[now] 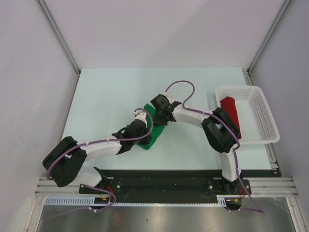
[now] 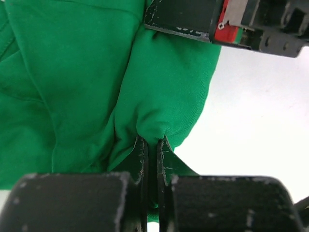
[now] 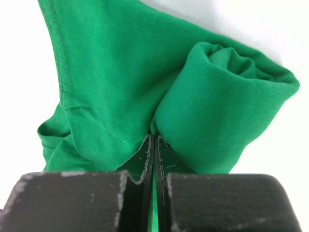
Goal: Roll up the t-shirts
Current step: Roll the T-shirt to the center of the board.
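Green shirt: we see the green shirt lying on the table, well to the left of the basket, bunched under both grippers.

Its shape: in the right wrist view one part of it is wound into a thick tube whose open end shows coiled layers. The rest spreads flat, with a stitched hem running along one edge.

Red shirt: the red shirt lies inside the basket as a compact roll, along the basket's left wall.

Left gripper: the left gripper has its jaws pressed nearly together on a gathered fold of the green shirt. Only a thin slit shows between them. From above we find it on the end of the shirt farther from the basket.

Right gripper: the right gripper is clamped tight, with a sliver of green cloth showing between its fingers right beside the tube. From above it sits on the end of the shirt nearer the basket, close to the left gripper.

Basket: white mesh, at the right edge of the table.

Doubt: from above the arms cover most of the green shirt, so we cannot tell how much of it is rolled.
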`<state>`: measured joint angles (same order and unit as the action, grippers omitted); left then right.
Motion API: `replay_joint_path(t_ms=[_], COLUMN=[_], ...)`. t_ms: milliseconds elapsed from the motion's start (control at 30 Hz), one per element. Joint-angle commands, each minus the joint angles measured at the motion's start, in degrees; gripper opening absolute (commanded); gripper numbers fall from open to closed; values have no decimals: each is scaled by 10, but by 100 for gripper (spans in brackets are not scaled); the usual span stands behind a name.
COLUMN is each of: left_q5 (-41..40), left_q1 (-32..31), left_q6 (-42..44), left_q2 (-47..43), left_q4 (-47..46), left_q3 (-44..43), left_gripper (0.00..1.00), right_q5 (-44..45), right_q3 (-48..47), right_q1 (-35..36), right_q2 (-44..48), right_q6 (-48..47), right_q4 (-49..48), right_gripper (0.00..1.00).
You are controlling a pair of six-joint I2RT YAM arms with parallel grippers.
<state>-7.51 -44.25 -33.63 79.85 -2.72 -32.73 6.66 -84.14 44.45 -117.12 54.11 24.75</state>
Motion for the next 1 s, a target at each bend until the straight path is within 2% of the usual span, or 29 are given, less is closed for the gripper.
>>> replay_joint_path(t_ms=[0, 167, 300, 467, 633, 767, 967], left_q5=[92, 97, 93, 84, 58, 68, 100], left_q1=[-34, -79, -128, -144, -143, -129, -96], left_q6=[-58, -97, -129, -172, -172, -173, -165], left_q2=[27, 29, 26, 6, -8, -8, 0], left_q4=[-79, -91, -93, -77, 12, 21, 23], left_q3=[39, 32, 23, 37, 7, 4, 6], left_gripper=[0, 0, 0, 0, 0, 0, 0], right_q5=[42, 57, 74, 72, 55, 48, 49], right_q3=[36, 99, 158, 224, 234, 235, 235], right_q1=[-13, -12, -11, -11, -9, -16, -30], right_q2=[-18, 14, 74, 152, 203, 239, 297], right_q6=[-25, -29, -30, -32, -40, -39, -46], right_q4=[62, 62, 63, 46, 30, 22, 25], right_gripper=[0, 0, 0, 1, 17, 32, 39])
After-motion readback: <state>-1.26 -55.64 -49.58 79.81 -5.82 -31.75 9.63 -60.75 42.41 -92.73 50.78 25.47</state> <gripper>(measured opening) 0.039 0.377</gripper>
